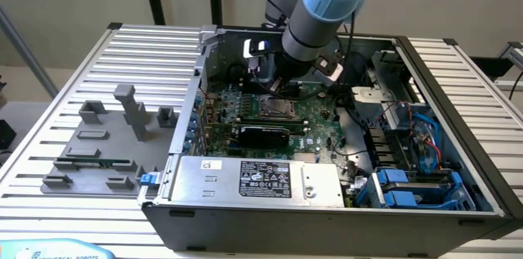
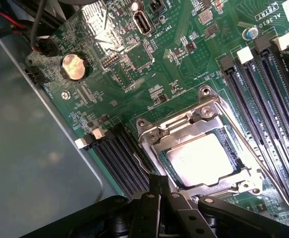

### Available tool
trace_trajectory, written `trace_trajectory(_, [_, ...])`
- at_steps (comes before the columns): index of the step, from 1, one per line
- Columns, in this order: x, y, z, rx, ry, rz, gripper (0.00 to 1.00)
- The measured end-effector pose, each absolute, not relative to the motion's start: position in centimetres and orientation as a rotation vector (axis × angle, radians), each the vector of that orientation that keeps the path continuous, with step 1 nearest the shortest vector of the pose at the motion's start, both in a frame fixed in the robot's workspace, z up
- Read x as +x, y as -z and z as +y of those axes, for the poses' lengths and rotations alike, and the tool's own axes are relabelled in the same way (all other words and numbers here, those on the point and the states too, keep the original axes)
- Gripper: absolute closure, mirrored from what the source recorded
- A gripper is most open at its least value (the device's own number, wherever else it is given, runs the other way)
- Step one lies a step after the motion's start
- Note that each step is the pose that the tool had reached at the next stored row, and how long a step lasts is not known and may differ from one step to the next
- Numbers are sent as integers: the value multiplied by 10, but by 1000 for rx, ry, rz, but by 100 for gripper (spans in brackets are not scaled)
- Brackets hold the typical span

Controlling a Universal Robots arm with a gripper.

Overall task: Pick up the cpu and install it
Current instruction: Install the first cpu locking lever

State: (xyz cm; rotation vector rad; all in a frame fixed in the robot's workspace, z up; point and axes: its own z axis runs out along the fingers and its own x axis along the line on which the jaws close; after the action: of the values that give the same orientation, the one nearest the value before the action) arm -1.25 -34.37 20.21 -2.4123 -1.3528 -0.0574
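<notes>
One cpu [image 2: 200, 159] in socket [image 2: 181, 128]; closed gripper [image 2: 158, 183] hides part of its frame.

Cpu [image 2: 200, 158]: silver-grey top, washed pale by glare. Socket frame [image 2: 184, 130]: bright bare metal. Board [image 2: 134, 84]: green, fine pale traces, white print. Memory slots [image 2: 263, 84]: black. Coin cell [image 2: 74, 66]: brassy silver. My end effector [image 2: 156, 196]: matte black. My arm [image 1: 323, 2]: pale blue over grey. Tabletop [image 1: 98, 63]: silver, ribbed stripes. Fixture blocks [image 1: 131, 109]: grey. Memory stick [image 1: 94, 163]: green. Drive caddies [image 1: 400, 188]: blue.

The cpu [image 2: 200, 157] top is smooth, shiny metal; its socket frame [image 2: 184, 126] bright bare metal; the motherboard [image 2: 159, 91] matt green.
</notes>
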Motion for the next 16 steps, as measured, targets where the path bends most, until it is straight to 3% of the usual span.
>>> trace_trajectory(16, [-20, -204, -339, -2412, 58, -1352, 89])
